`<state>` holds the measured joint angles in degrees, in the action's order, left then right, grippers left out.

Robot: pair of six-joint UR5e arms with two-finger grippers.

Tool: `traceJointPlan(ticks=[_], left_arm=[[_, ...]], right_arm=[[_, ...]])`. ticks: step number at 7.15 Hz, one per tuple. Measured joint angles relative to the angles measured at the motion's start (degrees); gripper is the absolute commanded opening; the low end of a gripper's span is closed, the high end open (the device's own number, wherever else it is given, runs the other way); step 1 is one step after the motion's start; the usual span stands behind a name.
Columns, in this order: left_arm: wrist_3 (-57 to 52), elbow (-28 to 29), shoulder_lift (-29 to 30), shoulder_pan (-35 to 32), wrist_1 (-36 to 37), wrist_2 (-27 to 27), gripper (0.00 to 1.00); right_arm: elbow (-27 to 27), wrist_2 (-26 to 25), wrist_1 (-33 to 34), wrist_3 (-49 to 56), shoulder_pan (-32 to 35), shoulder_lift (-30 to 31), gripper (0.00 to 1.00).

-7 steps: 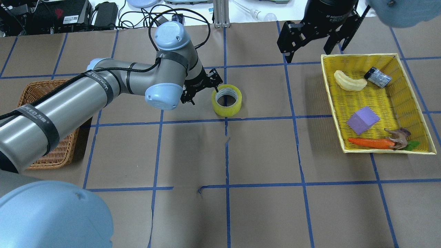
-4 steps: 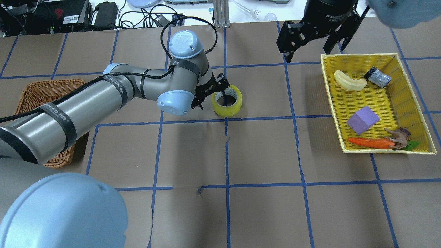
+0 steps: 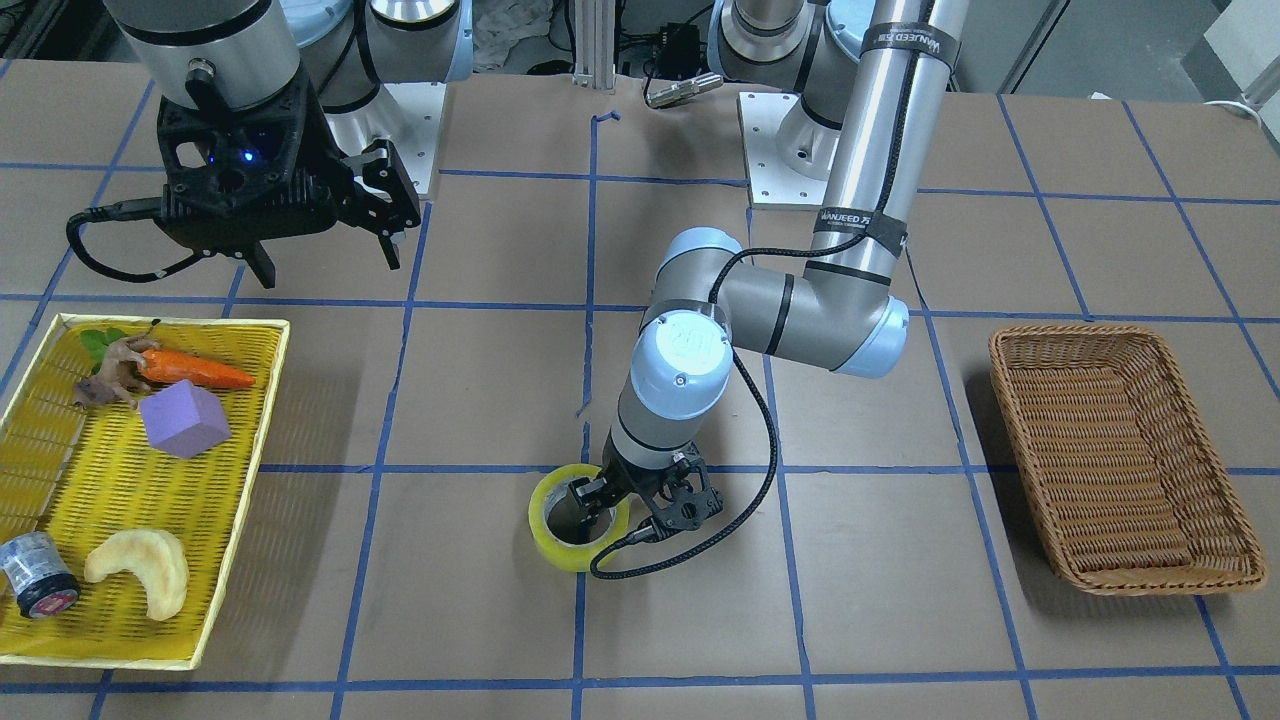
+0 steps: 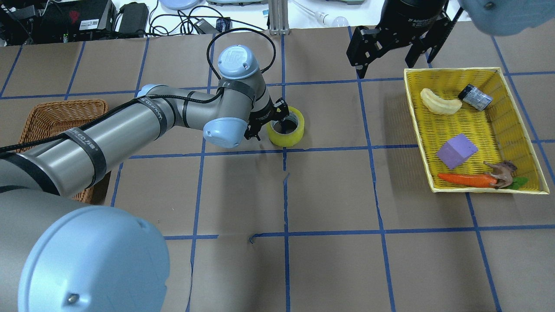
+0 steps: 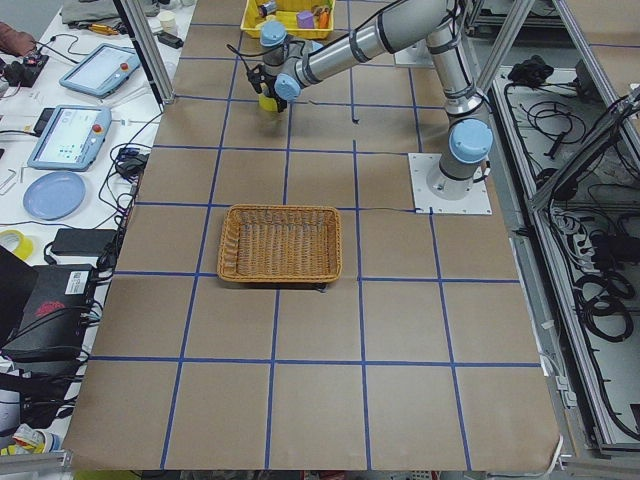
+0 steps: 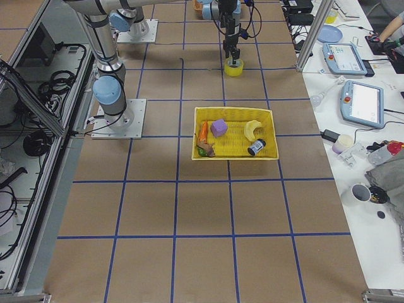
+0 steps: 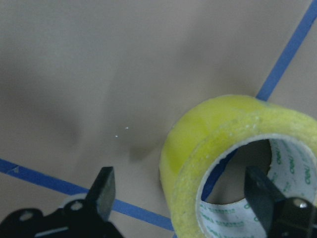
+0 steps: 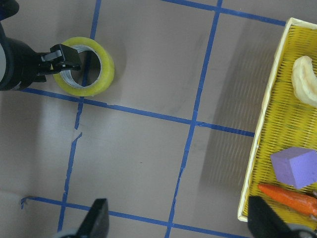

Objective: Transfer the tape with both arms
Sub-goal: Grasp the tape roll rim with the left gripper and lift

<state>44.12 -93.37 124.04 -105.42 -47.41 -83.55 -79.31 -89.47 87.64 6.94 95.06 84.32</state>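
The tape (image 4: 291,135) is a yellow ring lying flat on the brown table near the middle; it also shows in the front view (image 3: 560,548), the left wrist view (image 7: 198,144) and the right wrist view (image 8: 101,79). My left gripper (image 4: 269,123) is open and down at the tape, straddling the wall on its left side. In the left wrist view one fingertip (image 7: 262,196) sits inside the core and the other (image 7: 102,188) outside on the paper. My right gripper (image 4: 392,47) is open and empty, held high beside the yellow tray's far corner.
The yellow tray (image 4: 418,125) on the right holds a purple cube (image 4: 456,150), a carrot (image 4: 466,179), a banana-shaped piece (image 4: 440,103), a toy animal and a small dark cylinder (image 4: 475,96). A wicker basket (image 4: 60,115) stands at the left, partly under my left arm.
My left arm has swung right and lowered, bringing one finger into the tape's core. The tape has stayed in place. My right gripper has barely moved.
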Motion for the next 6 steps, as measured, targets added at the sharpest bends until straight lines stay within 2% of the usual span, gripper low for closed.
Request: traceJointPlan(ticks=[2,4,6], left_arm=[[-0.35,0.07,-0.21,0.03,-0.35,0.07,0.0],[-1.33,0.67,-1.71,0.27,-3.69,0.06,0.0],[-6.86,5.64,-5.31,2.99,-15.46,-0.96,0.0]], right_arm=[[0.03,-0.1,-0.01,0.0,0.0,-0.02,1.0],[0.03,0.0,-0.02,0.0,-0.04,-0.01,1.0],[-0.02,0.05,-0.03,0.0,-0.07,-0.03,1.0]])
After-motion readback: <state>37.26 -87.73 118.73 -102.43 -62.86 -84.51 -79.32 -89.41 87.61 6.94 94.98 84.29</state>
